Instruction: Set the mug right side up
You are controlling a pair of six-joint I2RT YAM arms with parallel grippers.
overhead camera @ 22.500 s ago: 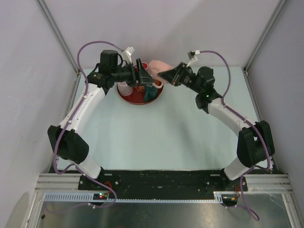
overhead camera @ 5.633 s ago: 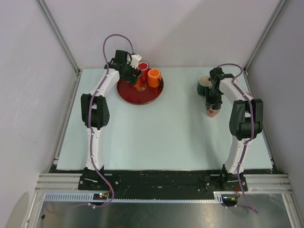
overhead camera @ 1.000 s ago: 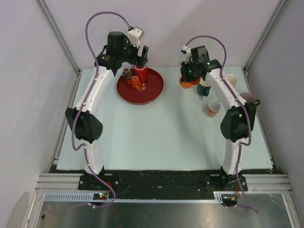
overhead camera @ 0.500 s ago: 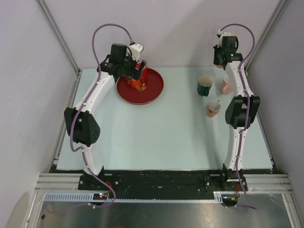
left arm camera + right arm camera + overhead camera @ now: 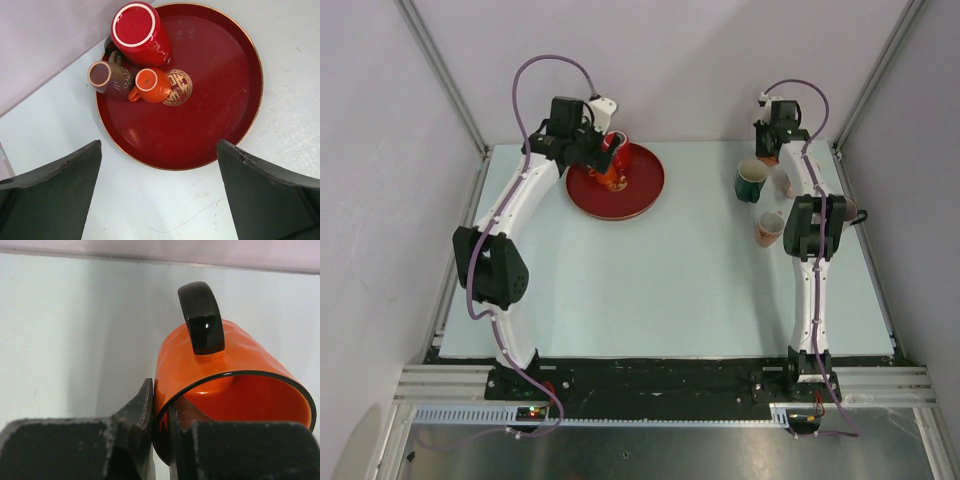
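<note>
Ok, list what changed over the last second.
The right gripper, shut on the orange mug by its rim throughout, carried it from beside the green mug rightward toward the back wall. The left gripper, open throughout, shifted slightly above the tray. Tray, green mug and pink mug stayed put.

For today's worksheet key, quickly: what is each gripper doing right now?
Left gripper: open, holding nothing, above the red tray.
Right gripper: shut on the orange mug, pinching its rim.
</note>
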